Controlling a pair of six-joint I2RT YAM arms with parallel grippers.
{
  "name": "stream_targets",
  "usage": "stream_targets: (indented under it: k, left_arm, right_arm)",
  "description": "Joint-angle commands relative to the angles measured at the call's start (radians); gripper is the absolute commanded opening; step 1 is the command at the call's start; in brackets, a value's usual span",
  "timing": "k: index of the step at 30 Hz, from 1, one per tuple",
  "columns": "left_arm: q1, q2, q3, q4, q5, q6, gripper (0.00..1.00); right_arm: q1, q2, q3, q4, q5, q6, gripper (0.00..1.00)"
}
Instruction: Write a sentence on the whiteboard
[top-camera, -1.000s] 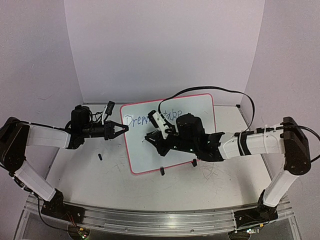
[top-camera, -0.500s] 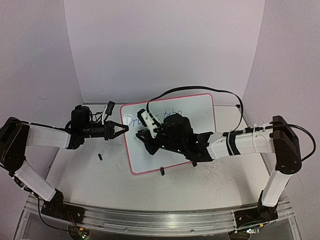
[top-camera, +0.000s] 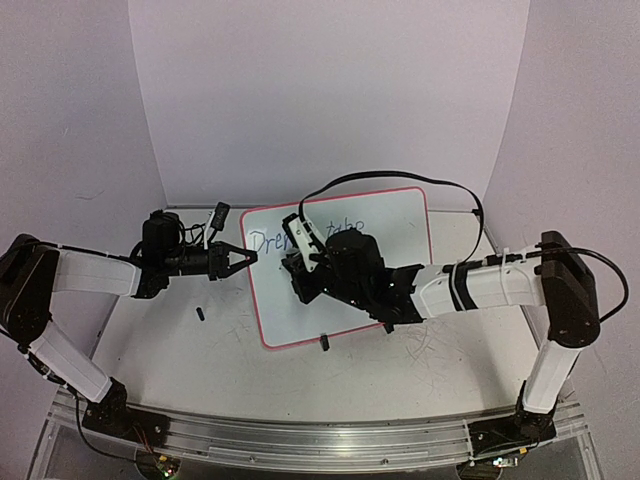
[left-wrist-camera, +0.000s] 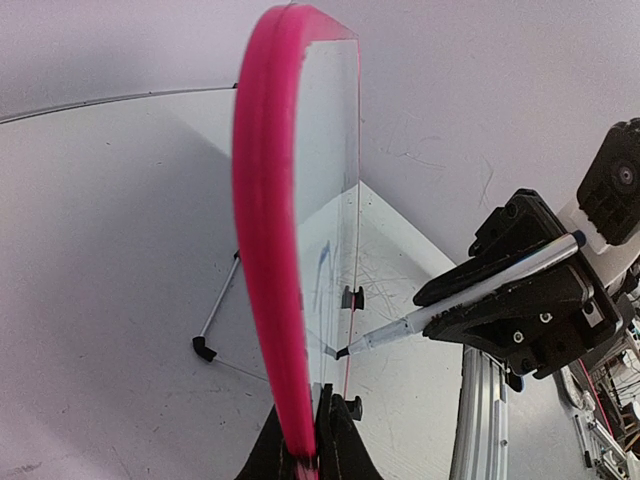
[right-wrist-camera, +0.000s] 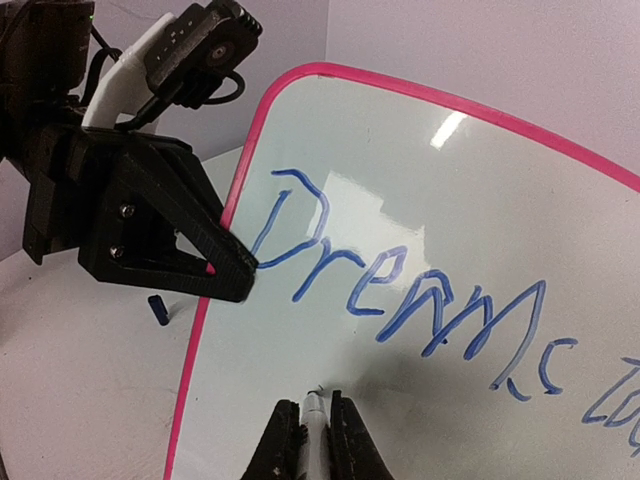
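Pale lilac walls curve around the scuffed grey-white tabletop (top-camera: 200, 375) where we find both arms at work.

At the left gripper (left-wrist-camera: 318, 425) we see black jaws pinched tight on the pink-red rim of the rectangular white whiteboard (left-wrist-camera: 268, 250), gripping its left edge. In the overhead view that gripper (top-camera: 240, 257) reaches in from the left and meets the board (top-camera: 285, 315) partway up that side.

The right gripper (right-wrist-camera: 311, 435) is closed around a slim pale-barrelled marker (right-wrist-camera: 314, 415), which runs out between the jaws. From the left wrist we see the marker (left-wrist-camera: 460, 295) slanting down to the board's face, its dark tip at the surface and, as far as we can tell, touching it.

Just beyond that tip, blue handwriting (right-wrist-camera: 400, 300) begins with "Dreams" and carries on rightward along the upper part of the board (right-wrist-camera: 450, 200).

The board stands tilted near the middle of the table, a little toward the far side, on two small black clip feet (top-camera: 324, 343) at its near edge. A thin metal leg (left-wrist-camera: 215, 312) props it from behind.

Left of the board, apart from it, a small dark piece (top-camera: 201, 314) lies on the tabletop. A black cable (top-camera: 400, 178) loops over the board's far edge.
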Motion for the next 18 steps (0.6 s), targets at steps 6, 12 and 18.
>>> stream_targets:
  k: [6, 12, 18]
  left_arm:
    - [-0.011, 0.006, 0.028, -0.013, -0.074, 0.068, 0.00]
    - [-0.011, 0.008, 0.032, -0.014, -0.072, 0.069, 0.00]
    - [-0.011, 0.007, 0.034, -0.016, -0.072, 0.069, 0.00]
  right_arm:
    - [0.000, 0.034, 0.057, 0.032, 0.039, -0.001, 0.00]
    - [0.000, 0.037, 0.052, 0.023, 0.015, 0.001, 0.00]
    - [0.001, 0.032, 0.038, 0.010, -0.005, 0.009, 0.00]
